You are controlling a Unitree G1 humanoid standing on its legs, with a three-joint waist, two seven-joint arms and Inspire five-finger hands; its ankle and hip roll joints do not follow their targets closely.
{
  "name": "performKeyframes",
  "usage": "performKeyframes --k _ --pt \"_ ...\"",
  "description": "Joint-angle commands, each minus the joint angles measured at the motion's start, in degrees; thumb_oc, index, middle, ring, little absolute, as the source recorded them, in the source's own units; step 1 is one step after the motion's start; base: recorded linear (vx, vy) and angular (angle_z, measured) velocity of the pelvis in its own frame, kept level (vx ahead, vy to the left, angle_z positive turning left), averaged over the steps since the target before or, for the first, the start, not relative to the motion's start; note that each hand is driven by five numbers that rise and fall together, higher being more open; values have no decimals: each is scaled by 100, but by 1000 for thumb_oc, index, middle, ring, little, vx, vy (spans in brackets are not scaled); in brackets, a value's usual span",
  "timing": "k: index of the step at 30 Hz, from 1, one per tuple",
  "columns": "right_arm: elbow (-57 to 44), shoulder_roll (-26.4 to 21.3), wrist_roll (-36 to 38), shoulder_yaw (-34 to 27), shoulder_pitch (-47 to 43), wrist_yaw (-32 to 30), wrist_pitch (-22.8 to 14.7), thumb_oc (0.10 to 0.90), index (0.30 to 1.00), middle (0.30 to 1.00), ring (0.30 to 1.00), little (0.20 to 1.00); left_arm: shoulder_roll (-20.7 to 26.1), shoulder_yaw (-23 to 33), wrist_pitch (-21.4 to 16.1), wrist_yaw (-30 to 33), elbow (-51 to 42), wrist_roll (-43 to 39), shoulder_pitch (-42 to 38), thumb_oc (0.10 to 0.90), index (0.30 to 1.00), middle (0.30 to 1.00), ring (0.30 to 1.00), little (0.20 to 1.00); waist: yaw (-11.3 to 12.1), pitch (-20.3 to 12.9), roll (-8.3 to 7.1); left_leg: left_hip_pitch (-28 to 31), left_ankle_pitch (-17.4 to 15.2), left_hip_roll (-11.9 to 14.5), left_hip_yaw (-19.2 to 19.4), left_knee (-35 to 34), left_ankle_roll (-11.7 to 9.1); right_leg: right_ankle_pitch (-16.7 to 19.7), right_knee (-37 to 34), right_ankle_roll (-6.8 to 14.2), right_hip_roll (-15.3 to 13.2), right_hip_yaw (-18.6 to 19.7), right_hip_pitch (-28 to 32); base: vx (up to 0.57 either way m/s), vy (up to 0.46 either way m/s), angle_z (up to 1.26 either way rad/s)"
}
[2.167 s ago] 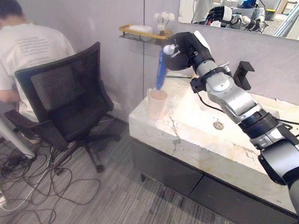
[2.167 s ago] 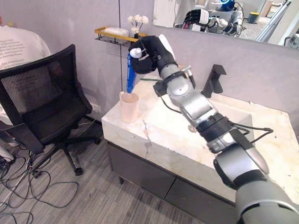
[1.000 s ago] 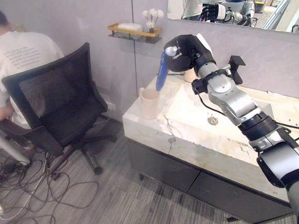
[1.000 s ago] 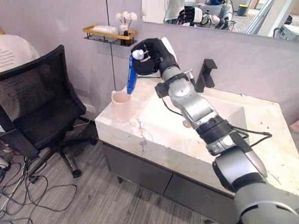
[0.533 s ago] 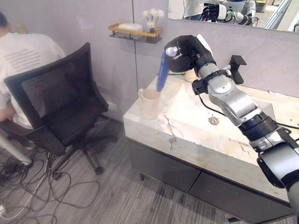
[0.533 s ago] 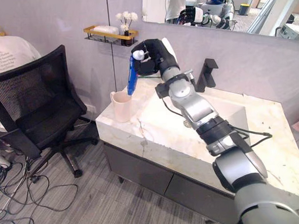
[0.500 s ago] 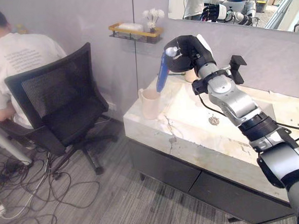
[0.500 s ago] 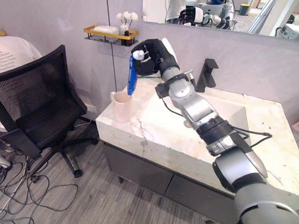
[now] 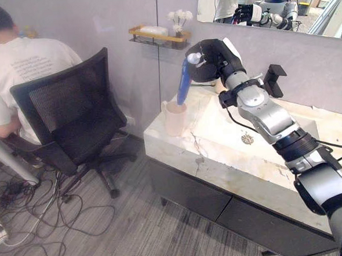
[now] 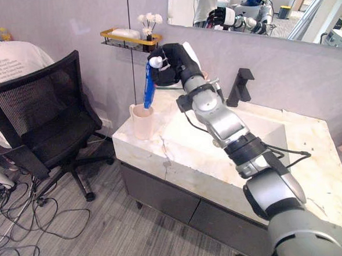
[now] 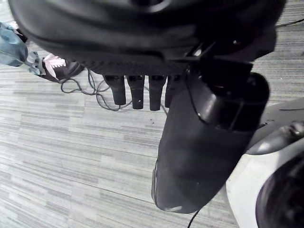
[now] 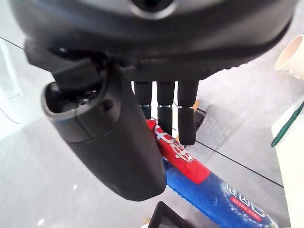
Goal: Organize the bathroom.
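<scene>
My right hand [image 9: 211, 58] is shut on a blue toothpaste tube [image 9: 183, 83] and holds it nearly upright above the counter's far left corner. The tube's lower end meets the mouth of a pale pink cup [image 9: 175, 118] standing on that corner. From the right wrist view, the fingers [image 12: 166, 108] and thumb [image 12: 110, 134] curl round the tube [image 12: 207, 186], which is red at one end. My left hand [image 11: 204, 142] hangs over the grey floor with relaxed fingers, holding nothing.
The marble counter [image 9: 178, 153] has a sunken basin [image 9: 259, 143] with a black faucet [image 9: 274, 79] behind it. A wall shelf [image 9: 156, 36] carries flowers. Another cup [image 12: 295, 54] and a green toothbrush [image 12: 286, 124] lie near the wall. A person sits beyond the black office chair [image 9: 77, 119]; cables cover the floor.
The view has shifted a little. The tube's lower end now stands over the cup's mouth instead of beside its right rim.
</scene>
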Motion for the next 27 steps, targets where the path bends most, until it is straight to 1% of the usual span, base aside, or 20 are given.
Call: performKeyframes --k 1,5,7,12,17,21,27 --pt "-401 13 -439 -783 -704 -166 -805 400 300 300 300 300 264 -300 266 71 560 -101 -174 800 900 900 900 900 132 -328 -307 208 -442 -18 564 395 389 7 623 508 -434 662 -787 0 0 0" --pt "-432 29 -426 -796 -658 -154 -770 400 300 300 300 300 258 -298 250 95 548 -125 -161 800 900 900 900 900 132 -326 -308 204 -453 -24 564 408 394 -5 634 511 -439 662 -785 -8 4 0" --pt "-497 76 -456 -793 -643 -150 -671 400 300 300 300 300 263 -307 228 85 535 -112 -160 800 900 900 900 900 137 -310 -303 186 -458 -25 556 434 394 -16 661 508 -441 656 -794 -34 18 0" --pt "-428 185 -567 -740 -584 -113 -717 400 300 300 300 300 245 -321 205 91 547 -113 -188 800 900 900 900 900 142 -288 -307 207 -460 -38 582 432 402 14 639 518 -452 647 -790 0 0 0" --pt "-443 218 -488 -747 -566 -157 -637 400 300 300 300 300 221 -288 174 143 567 -181 -196 800 900 900 900 900 151 -262 -326 191 -469 -44 572 449 415 13 647 520 -456 642 -797 0 0 0" --pt "-395 246 -669 -728 -562 -94 -635 400 300 300 300 300 217 -300 172 152 562 -161 -207 800 900 900 900 900 163 -252 -332 169 -458 -52 547 442 424 13 636 513 -456 624 -790 0 0 0" --pt "-318 229 -668 -693 -600 -58 -609 400 300 300 300 300 199 -285 173 178 570 -129 -220 800 900 900 900 900 169 -246 -348 157 -480 -55 562 489 423 16 641 520 -464 633 -796 0 0 0"
